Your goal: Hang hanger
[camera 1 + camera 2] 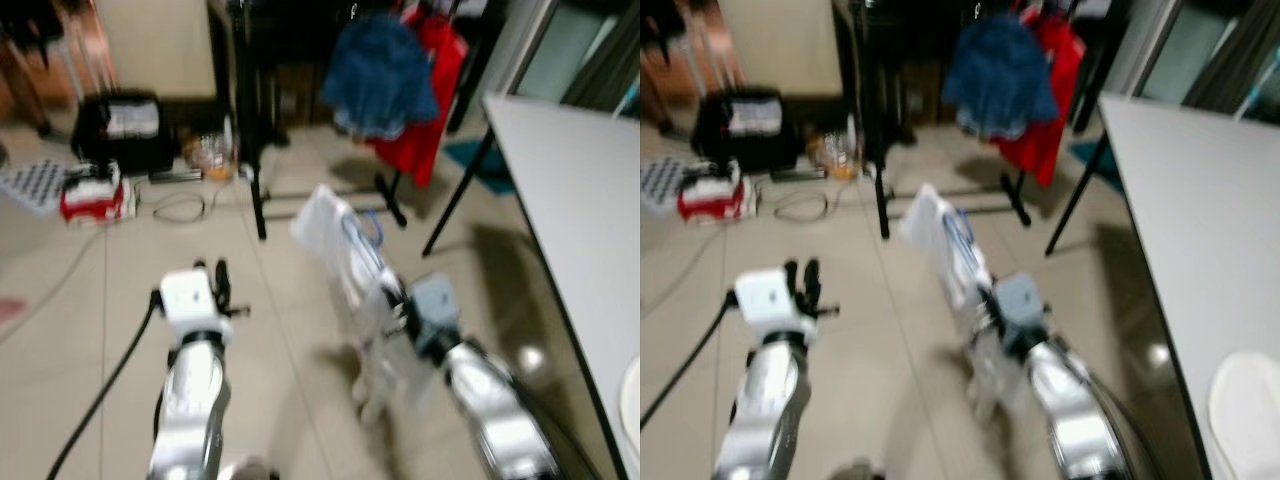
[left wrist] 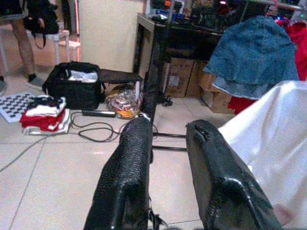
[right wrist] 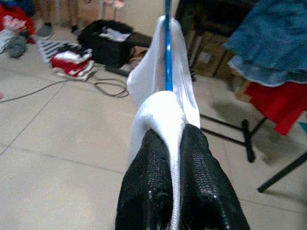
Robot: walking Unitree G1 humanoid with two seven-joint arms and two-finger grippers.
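The robot's right gripper (image 3: pixel 175 158) is clamped on a white cloth garment (image 3: pixel 163 91) draped over a slim blue plastic hanger (image 3: pixel 167 48), holding it out above the beige tiled floor (image 1: pixel 290 340), short of the black metal clothes rack (image 1: pixel 255 150) where a blue denim jacket (image 1: pixel 380 75) and a red garment (image 1: pixel 435 70) already hang. The left gripper (image 2: pixel 168 158) points towards the rack with its fingers apart and nothing between them.

To hang it well, the robot would likely need to close on the rack, lift the hanger's hook above the rail and lower it into a free stretch beside the jacket, keeping the squeeze firm, since the fingers seem to grip cloth as much as hanger and the fabric could slip.

Both head views are blurred. The hanger's hook runs out of frame, and the rack's rail is cut off at the top edge, so free space there cannot be judged. A grey table (image 1: pixel 580 200) edges in at the right.
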